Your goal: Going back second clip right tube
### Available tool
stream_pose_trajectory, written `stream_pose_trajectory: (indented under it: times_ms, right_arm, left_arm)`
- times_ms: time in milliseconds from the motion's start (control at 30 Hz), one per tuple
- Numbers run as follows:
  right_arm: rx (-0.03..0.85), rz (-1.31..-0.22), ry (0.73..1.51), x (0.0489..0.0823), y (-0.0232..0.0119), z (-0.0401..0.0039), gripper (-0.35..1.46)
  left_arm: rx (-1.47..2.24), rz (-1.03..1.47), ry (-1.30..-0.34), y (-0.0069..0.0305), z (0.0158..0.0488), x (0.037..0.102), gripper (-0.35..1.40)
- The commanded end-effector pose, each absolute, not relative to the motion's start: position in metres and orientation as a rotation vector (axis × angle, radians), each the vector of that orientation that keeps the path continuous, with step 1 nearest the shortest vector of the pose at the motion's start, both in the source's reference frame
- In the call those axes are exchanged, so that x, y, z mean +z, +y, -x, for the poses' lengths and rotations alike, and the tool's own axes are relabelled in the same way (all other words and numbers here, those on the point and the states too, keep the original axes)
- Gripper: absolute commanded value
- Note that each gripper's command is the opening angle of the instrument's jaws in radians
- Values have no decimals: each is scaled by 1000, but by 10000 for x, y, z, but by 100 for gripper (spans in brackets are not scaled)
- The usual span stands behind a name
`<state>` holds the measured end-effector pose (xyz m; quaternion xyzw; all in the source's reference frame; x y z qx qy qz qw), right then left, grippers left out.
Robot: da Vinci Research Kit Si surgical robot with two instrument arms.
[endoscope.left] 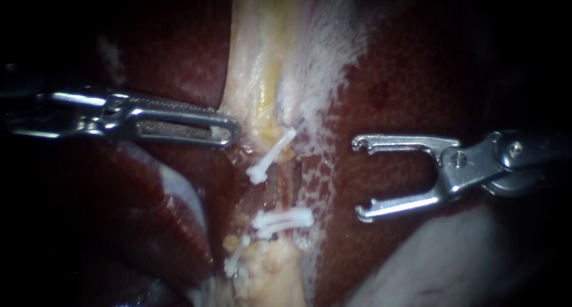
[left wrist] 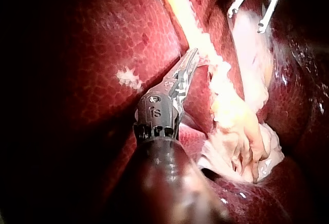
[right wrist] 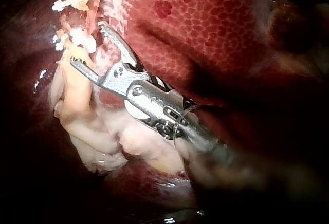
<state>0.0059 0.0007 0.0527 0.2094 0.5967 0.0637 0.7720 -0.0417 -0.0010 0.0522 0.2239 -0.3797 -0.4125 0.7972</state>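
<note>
Two thin reddish tubes [endoscope.left: 285, 185] run down the pale band of tissue [endoscope.left: 262, 74] between the liver lobes. A white clip [endoscope.left: 271, 155] lies slanted across their upper part. White clips [endoscope.left: 283, 219] cross them lower down, and another [endoscope.left: 235, 259] sits below those. My right instrument [endoscope.left: 361, 177] stands to the right of the tubes over the liver, jaws wide open and empty; it also shows in its own wrist view [right wrist: 87, 43]. My left instrument [endoscope.left: 231, 132] holds the pale band's left edge, jaws shut on it [left wrist: 191, 54].
Dark red liver [endoscope.left: 405, 92] lies on both sides of the pale band. Whitish gallbladder tissue [endoscope.left: 435, 259] shows at the lower right. In the left wrist view my right instrument [left wrist: 252, 5] hangs far ahead, past the pale strand.
</note>
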Motion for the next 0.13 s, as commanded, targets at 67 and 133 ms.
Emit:
stream_pose_trajectory:
  times_ms: [67, 133]
  right_arm:
    - [138, -454, 1293, 527, 7, -58, 60]
    - [138, -454, 1293, 527, 7, -59, 60]
  left_arm:
    - [-887, -481, -816, -10, 417, 523, -35]
    - [-887, -481, -816, -10, 417, 523, -35]
